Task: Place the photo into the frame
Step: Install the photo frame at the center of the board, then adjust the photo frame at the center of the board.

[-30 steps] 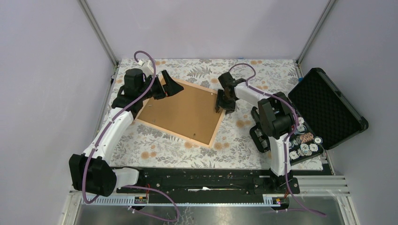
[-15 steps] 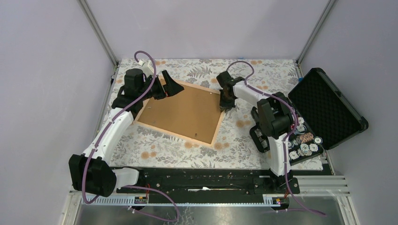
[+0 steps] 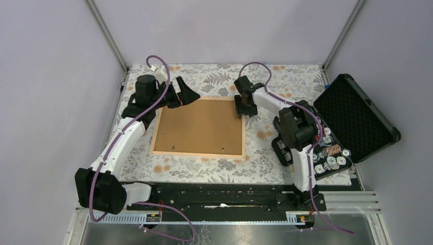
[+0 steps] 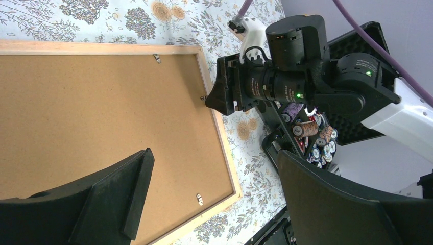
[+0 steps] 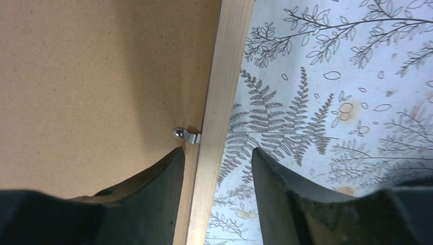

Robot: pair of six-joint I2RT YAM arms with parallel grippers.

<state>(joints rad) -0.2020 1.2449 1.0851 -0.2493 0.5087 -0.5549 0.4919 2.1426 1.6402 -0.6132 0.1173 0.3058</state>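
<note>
Frame (image 3: 198,153) lies flat and back-up on the flowered tablecloth (image 3: 286,81), its long rails running left to right in the overhead view. The photo (image 3: 199,125) sits inside the frame with its plain brown board back facing up, filling the opening from rail to rail; the printed side is not visible. Small metal clips show along the inner edge of the frame, and one clip (image 5: 185,134) bridges from the right rail onto the board. Right gripper (image 5: 216,150) is at the frame's far right corner, jaws apart and straddling the right rail: one finger (image 5: 153,178) is over the board inside the frame, the other over the tablecloth just outside it. A gap shows on each side of the rail, so nothing is clamped; whether the tips touch the surface below cannot be told. Left gripper (image 3: 186,96) hangs above the frame's far left corner, jaws spread wide and holding nothing, clear of the board. An open black foam-lined case (image 3: 355,117) stands well to the right of the frame, with small round pieces in its near half.
</note>
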